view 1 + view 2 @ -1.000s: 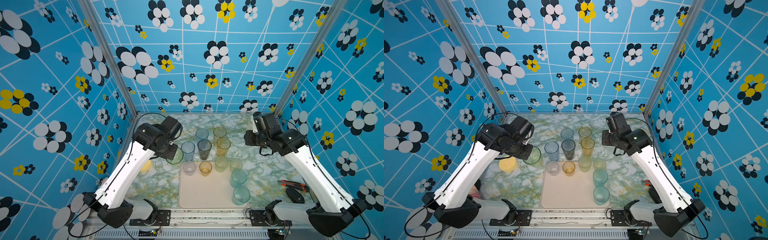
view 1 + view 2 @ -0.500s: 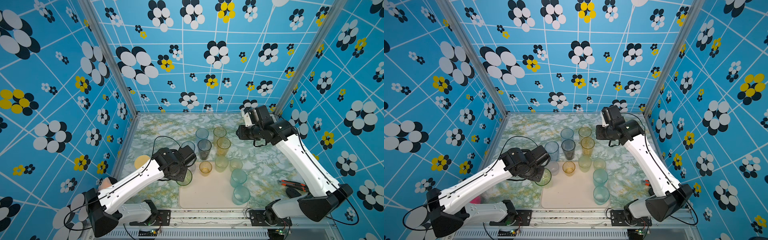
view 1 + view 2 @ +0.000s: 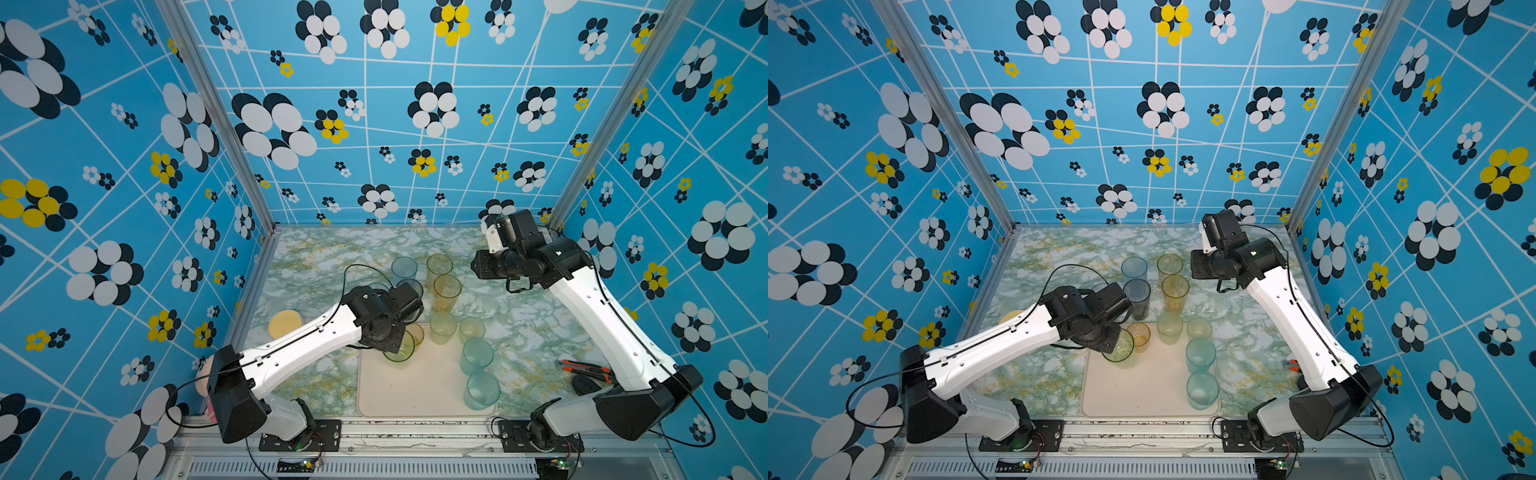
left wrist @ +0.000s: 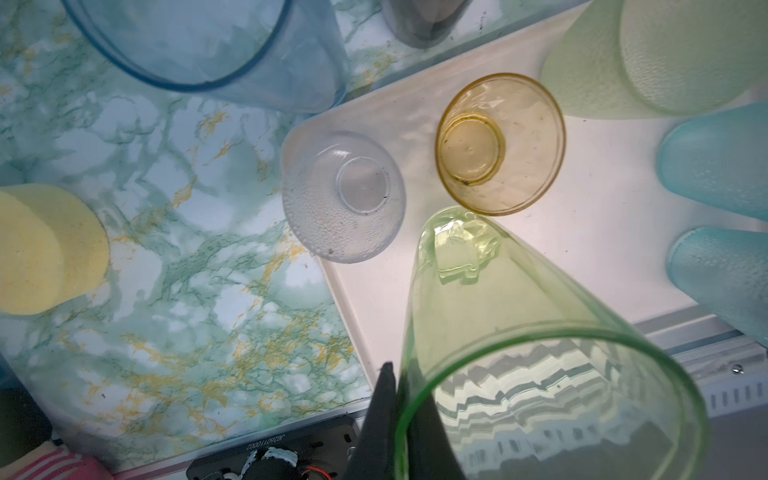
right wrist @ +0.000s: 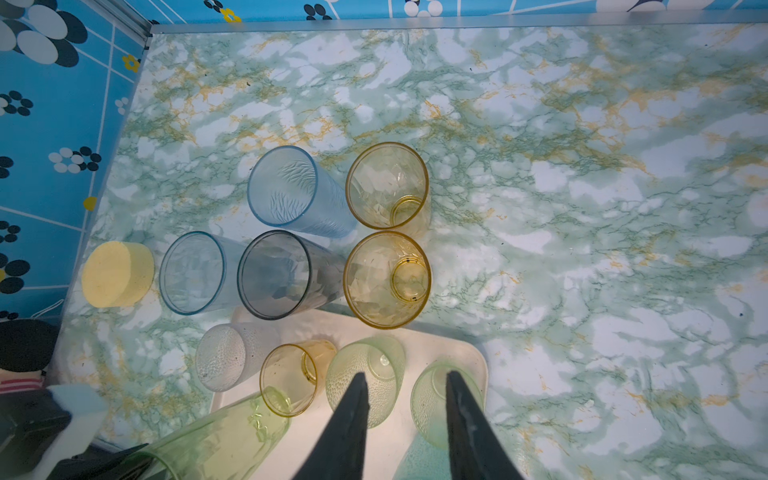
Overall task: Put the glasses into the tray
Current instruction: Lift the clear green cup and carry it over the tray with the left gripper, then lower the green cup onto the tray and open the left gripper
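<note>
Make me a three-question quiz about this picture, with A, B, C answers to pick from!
1. Where is the disc?
A. inside a cup
B. on the table
C. on the wall

2. What colour is the glass in the left gripper?
A. amber
B. green
C. grey

3. The right gripper is:
A. open and empty
B. shut on a blue cup
C. shut on a sponge

Answers:
1 B: both top views show it lying on the marbled top.
2 B: the wrist view shows a green rim pinched in the fingers.
3 A: its fingers stand apart with nothing between them.
</note>
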`<action>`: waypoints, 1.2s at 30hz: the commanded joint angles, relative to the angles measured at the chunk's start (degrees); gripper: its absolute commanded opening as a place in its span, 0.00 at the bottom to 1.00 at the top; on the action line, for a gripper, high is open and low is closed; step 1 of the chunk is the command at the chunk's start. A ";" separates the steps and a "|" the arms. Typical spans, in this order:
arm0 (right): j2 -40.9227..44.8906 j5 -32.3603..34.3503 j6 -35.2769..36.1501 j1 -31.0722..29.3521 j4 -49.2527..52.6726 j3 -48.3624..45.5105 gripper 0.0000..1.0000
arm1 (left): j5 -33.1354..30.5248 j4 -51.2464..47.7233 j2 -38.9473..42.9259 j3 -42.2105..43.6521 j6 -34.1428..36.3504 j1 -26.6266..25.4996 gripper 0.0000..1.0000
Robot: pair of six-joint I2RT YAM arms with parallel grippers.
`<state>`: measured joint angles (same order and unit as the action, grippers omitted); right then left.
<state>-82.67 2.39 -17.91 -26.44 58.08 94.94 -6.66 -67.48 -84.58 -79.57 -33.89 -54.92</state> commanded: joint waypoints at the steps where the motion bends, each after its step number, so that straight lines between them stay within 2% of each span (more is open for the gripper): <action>1: -0.21 -0.06 1.12 0.23 1.58 1.50 0.34 | 2.89 -0.35 -3.89 -6.39 2.41 -1.65 0.00; 7: 0.48 0.32 1.26 0.32 2.10 1.22 0.34 | 5.64 -2.55 -12.72 -15.58 5.66 -3.97 0.00; 14: 1.84 0.76 1.48 0.77 2.03 -0.44 0.34 | 7.92 -3.01 -16.43 -17.00 6.65 -5.26 0.00; 25: 1.42 0.29 2.00 1.25 1.94 -0.52 0.34 | 2.65 -4.39 -23.92 -25.93 10.19 -6.70 0.00; 36: 3.03 0.63 2.36 2.39 2.47 -1.80 0.34 | 0.88 -4.83 -27.96 -27.14 12.47 -6.63 0.00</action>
<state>-81.25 2.44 -16.23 -24.49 59.42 94.17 -3.92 -71.50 -112.62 -105.97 -22.61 -61.54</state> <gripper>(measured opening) 0.343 0.079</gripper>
